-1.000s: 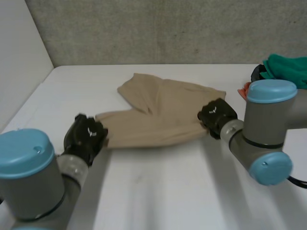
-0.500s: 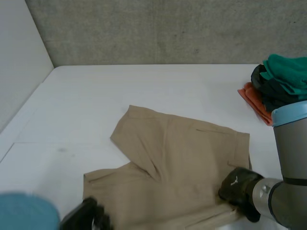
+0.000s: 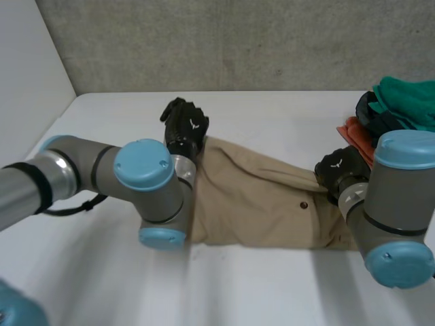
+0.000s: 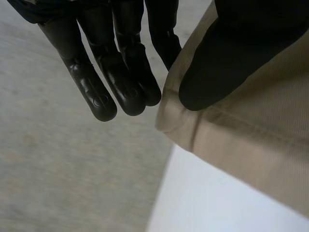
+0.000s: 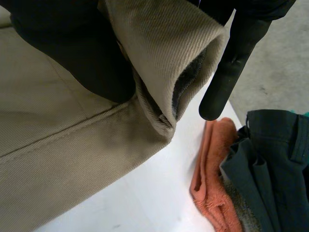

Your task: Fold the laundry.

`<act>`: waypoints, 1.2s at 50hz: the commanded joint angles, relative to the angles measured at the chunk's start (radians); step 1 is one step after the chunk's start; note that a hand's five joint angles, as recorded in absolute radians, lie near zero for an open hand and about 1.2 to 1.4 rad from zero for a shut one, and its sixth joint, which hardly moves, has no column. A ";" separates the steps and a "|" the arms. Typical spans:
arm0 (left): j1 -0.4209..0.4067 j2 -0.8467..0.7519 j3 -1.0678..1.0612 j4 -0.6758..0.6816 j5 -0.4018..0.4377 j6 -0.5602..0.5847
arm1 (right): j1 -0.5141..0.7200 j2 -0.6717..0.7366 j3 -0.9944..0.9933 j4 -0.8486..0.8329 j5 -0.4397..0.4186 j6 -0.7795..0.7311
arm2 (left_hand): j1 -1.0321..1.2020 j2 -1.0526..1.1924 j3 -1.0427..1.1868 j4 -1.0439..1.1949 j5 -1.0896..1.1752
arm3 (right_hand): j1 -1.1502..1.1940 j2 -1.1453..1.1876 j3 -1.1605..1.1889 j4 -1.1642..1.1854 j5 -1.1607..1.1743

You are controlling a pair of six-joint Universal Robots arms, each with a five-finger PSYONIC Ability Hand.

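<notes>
Tan shorts (image 3: 265,204): lying on the table (image 3: 272,292) as a long doubled-over band, one end just beside the pile (image 3: 401,109) and the rest stretching away from it.
What's changing: half a second ago they were lying spread flat and wide, with both hands working one long edge. Now that edge is getting carried across onto the opposite one, so the whole thing is looking about half as deep.
Left hand (image 3: 185,125): pinching the corner farthest from the pile. The thumb is pressing on top of the hem, one finger looks to be tucking in behind it, and the other fingers (image 4: 120,77) are sticking out straight.
Right hand (image 3: 340,170): clamping the end nearest the pile. The hem (image 5: 164,53) is rolling up in its grip, and one finger is pointing out toward the pile.
Pile: sitting untouched, with orange, dark and green pieces stacked up.
What it's meaning for the job: I'm guessing the first lengthwise fold is pretty much going down. Neither hand is letting go yet, so releasing and a crosswise fold toward the pile are probably coming.
What's bugging me: that rolled hem at the pile end might be leaving a lump.
</notes>
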 commanded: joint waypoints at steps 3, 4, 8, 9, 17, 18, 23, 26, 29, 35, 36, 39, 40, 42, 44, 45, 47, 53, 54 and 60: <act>0.013 -0.153 0.139 0.173 0.048 0.080 | -0.005 0.130 -0.108 -0.090 0.007 0.003 | 0.255 0.200 0.203 0.196 0.224 | 0.291 0.231 0.206 0.197 0.223; 0.013 -0.170 0.154 0.175 0.056 0.080 | -0.011 0.148 -0.120 -0.101 0.009 0.005 | 0.255 0.200 0.203 0.196 0.224 | 0.291 0.231 0.206 0.197 0.223; 0.020 -0.193 0.170 0.178 0.063 0.076 | -0.015 0.160 -0.132 -0.122 0.010 0.009 | 0.255 0.200 0.203 0.196 0.224 | -0.124 -0.185 -0.209 -0.218 -0.193; 0.020 -0.194 0.167 0.181 0.066 0.072 | -0.018 0.159 -0.132 -0.130 0.015 0.012 | 0.255 0.200 0.203 0.196 0.224 | -0.488 -0.549 -0.573 -0.582 -0.557; 0.004 -0.132 0.079 0.192 0.149 0.053 | -0.023 0.079 -0.105 -0.190 0.044 0.101 | -0.967 -1.022 -1.019 -1.026 -0.998 | -0.931 -0.991 -1.015 -1.025 -0.999; 0.004 -0.118 0.070 0.192 0.149 0.051 | -0.028 0.062 -0.099 -0.190 0.041 0.117 | -0.967 -1.022 -1.019 -1.026 -0.998 | -0.931 -0.991 -1.015 -1.025 -0.999; 0.003 -0.018 -0.018 0.190 0.145 0.023 | -0.072 -0.095 -0.036 -0.170 -0.006 0.216 | -0.967 -1.022 -1.019 -1.026 -0.998 | -0.931 -0.991 -1.015 -1.025 -0.999; 0.007 0.040 -0.095 0.181 0.139 -0.006 | -0.097 -0.171 0.007 -0.104 -0.074 0.249 | -0.966 -1.021 -1.018 -1.025 -0.997 | -0.931 -0.991 -1.015 -1.025 -0.999; 0.012 0.135 -0.195 0.170 0.139 -0.044 | -0.136 -0.237 0.045 -0.003 -0.137 0.258 | -0.966 -1.021 -1.018 -1.025 -0.997 | -0.931 -0.991 -1.015 -1.025 -0.999; 0.010 0.279 -0.387 0.162 0.140 -0.165 | -0.209 -0.260 0.125 0.265 -0.217 0.272 | -0.966 -1.021 -1.018 -1.025 -0.997 | -0.931 -0.991 -1.015 -1.025 -0.999; 0.010 0.314 -0.434 0.161 0.142 -0.211 | -0.215 -0.260 0.140 0.278 -0.227 0.273 | -0.966 -1.021 -1.018 -1.025 -0.997 | -0.921 -0.981 -1.005 -1.015 -0.989; 0.004 0.362 -0.503 0.161 0.143 -0.297 | -0.235 -0.258 0.209 0.249 -0.281 0.279 | -0.966 -1.021 -1.018 -1.025 -0.997 | -0.827 -0.887 -0.912 -0.921 -0.895; 0.003 0.368 -0.514 0.161 0.143 -0.315 | -0.239 -0.258 0.223 0.232 -0.292 0.279 | -0.966 -1.021 -1.018 -1.025 -0.997 | -0.806 -0.867 -0.891 -0.900 -0.875; 0.000 0.376 -0.533 0.161 0.145 -0.349 | -0.248 -0.257 0.248 0.199 -0.306 0.279 | -0.963 -1.018 -1.015 -1.022 -0.994 | -0.759 -0.820 -0.844 -0.853 -0.828; -0.003 0.379 -0.550 0.159 0.143 -0.382 | -0.265 -0.240 0.274 0.151 -0.321 0.282 | -0.963 -1.018 -1.015 -1.022 -0.994 | -0.724 -0.784 -0.808 -0.818 -0.792; -0.007 0.379 -0.553 0.158 0.143 -0.389 | -0.270 -0.226 0.279 0.136 -0.324 0.284 | -0.963 -1.018 -1.015 -1.022 -0.994 | -0.724 -0.784 -0.808 -0.818 -0.792; -0.019 0.378 -0.556 0.147 0.143 -0.400 | -0.279 -0.163 0.283 0.097 -0.327 0.290 | -0.963 -1.018 -1.015 -1.022 -0.994 | -0.715 -0.775 -0.800 -0.809 -0.783; -0.026 0.373 -0.554 0.136 0.143 -0.402 | -0.281 -0.068 0.268 0.063 -0.323 0.295 | -0.963 -1.018 -1.015 -1.022 -0.994 | -0.584 -0.644 -0.668 -0.678 -0.652; -0.026 0.373 -0.556 0.136 0.143 -0.402 | -0.284 -0.061 0.260 0.056 -0.318 0.292 | -0.963 -1.018 -1.015 -1.022 -0.994 | -0.057 -0.117 -0.141 -0.151 -0.125; -0.025 0.388 -0.557 0.133 0.142 -0.400 | -0.353 -0.086 0.279 -0.035 -0.294 0.278 | -0.963 -1.018 -1.015 -1.022 -0.994 | 0.291 0.231 0.206 0.197 0.223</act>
